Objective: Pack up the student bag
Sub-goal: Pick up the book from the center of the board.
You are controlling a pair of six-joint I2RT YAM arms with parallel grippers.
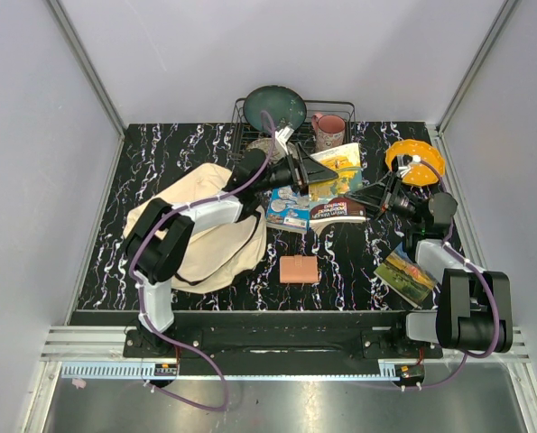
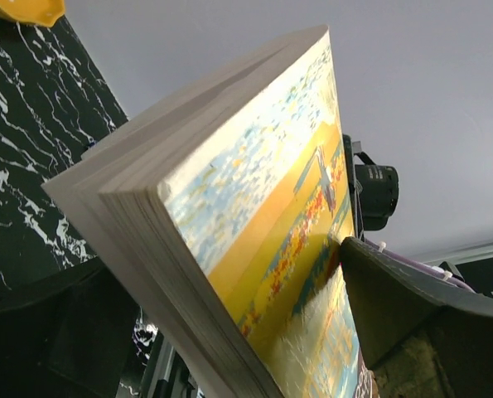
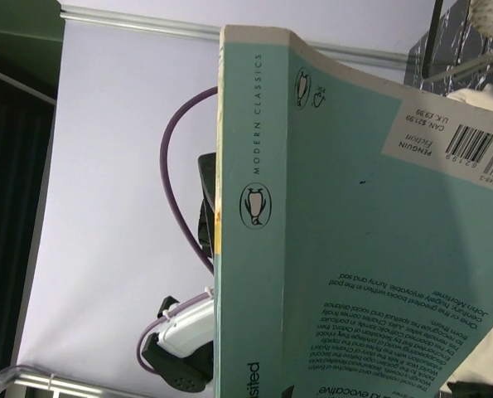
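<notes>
The cream student bag [image 1: 205, 230] lies slumped on the left of the black marbled table, its dark opening toward the near side. A thick paperback [image 1: 336, 171] with a yellow painted cover is held tilted above the table's middle. My left gripper [image 1: 306, 169] is open at its left edge; the book [image 2: 254, 232] is between the fingers [image 2: 420, 323]. My right gripper [image 1: 365, 196] is at the book's right edge. The right wrist view shows the teal spine and back cover [image 3: 354, 249]; its fingers are hidden.
A blue children's book [image 1: 289, 209] lies under the held one. A salmon block [image 1: 298, 269] and a picture booklet [image 1: 405, 275] lie near the front. An orange dish [image 1: 414, 162] sits at the right. A wire rack [image 1: 340, 106] at the back holds a dark plate [image 1: 275, 106], with a pink mug [image 1: 329, 129] beside it.
</notes>
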